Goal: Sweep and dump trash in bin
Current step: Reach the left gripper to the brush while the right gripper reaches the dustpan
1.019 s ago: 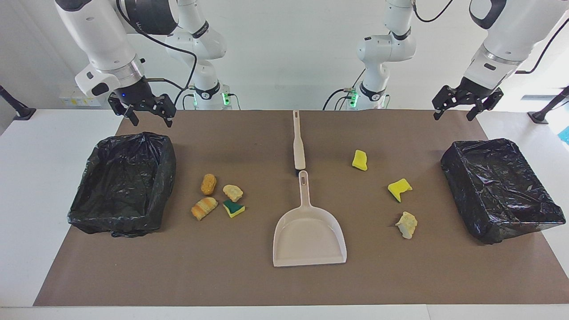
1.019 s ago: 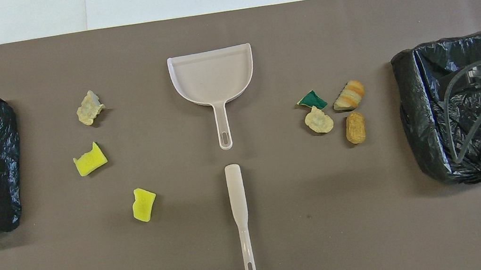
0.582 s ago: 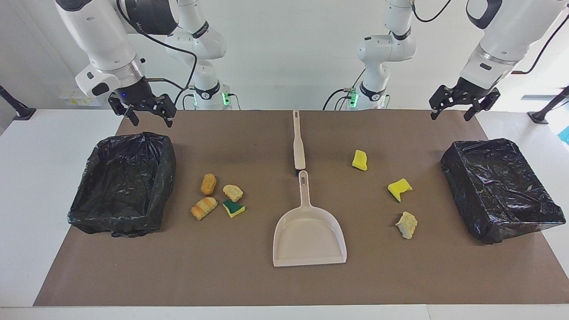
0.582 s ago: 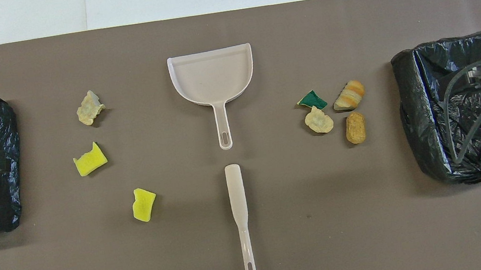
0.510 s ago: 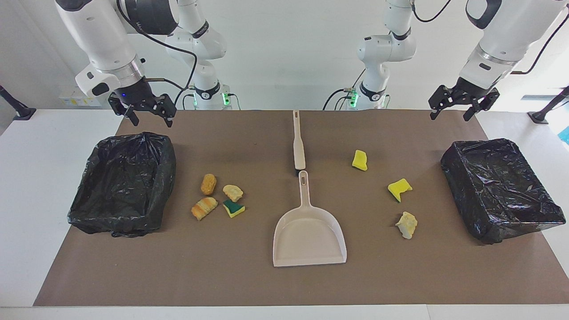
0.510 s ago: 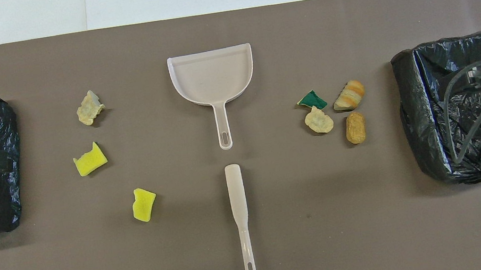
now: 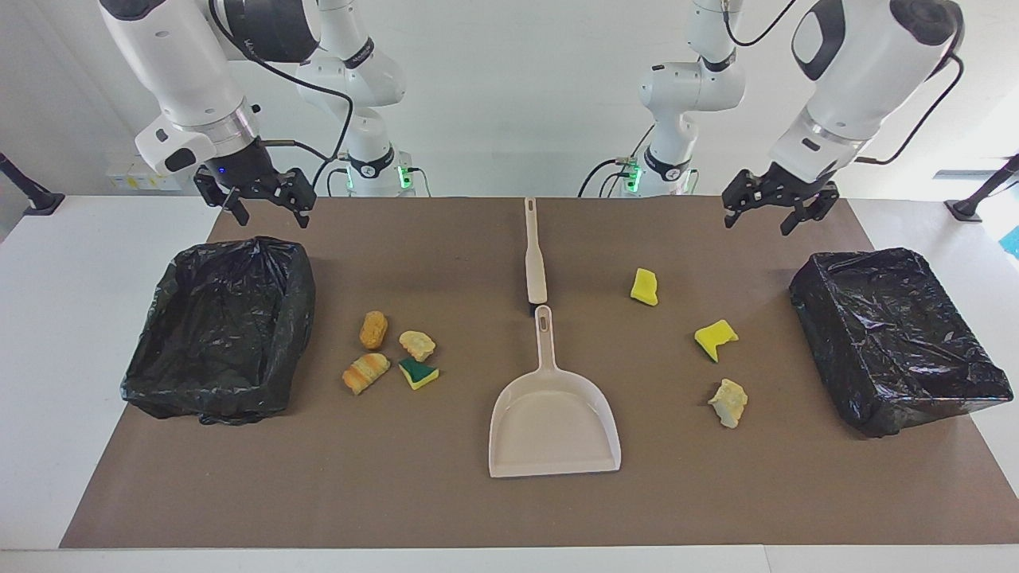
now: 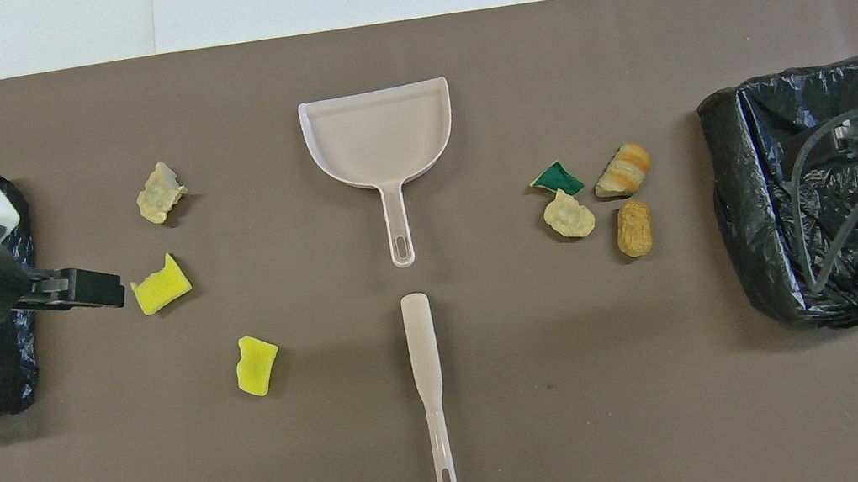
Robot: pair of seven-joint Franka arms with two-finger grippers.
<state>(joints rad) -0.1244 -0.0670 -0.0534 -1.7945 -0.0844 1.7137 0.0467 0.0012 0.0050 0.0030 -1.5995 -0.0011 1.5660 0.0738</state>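
Both our pincers, left pincer (image 7: 769, 212) and right pincer (image 7: 264, 204), hang released; the trash (image 7: 716, 337) looks light, soft; take the brush (image 7: 533, 255) by its slim handle

A brown mat (image 7: 446, 493) covers most of the white desk (image 7: 56, 334). At the mat's middle lies a beige dustpan (image 7: 555, 422), flat, its handle pointing toward the robots' edge. In line with that handle, just short of touching it, lies a beige brush (image 7: 533, 255), reaching almost to the mat's edge by the robots. White cable boxes (image 7: 131, 177) sit at the desk's corner by the right arm's end.
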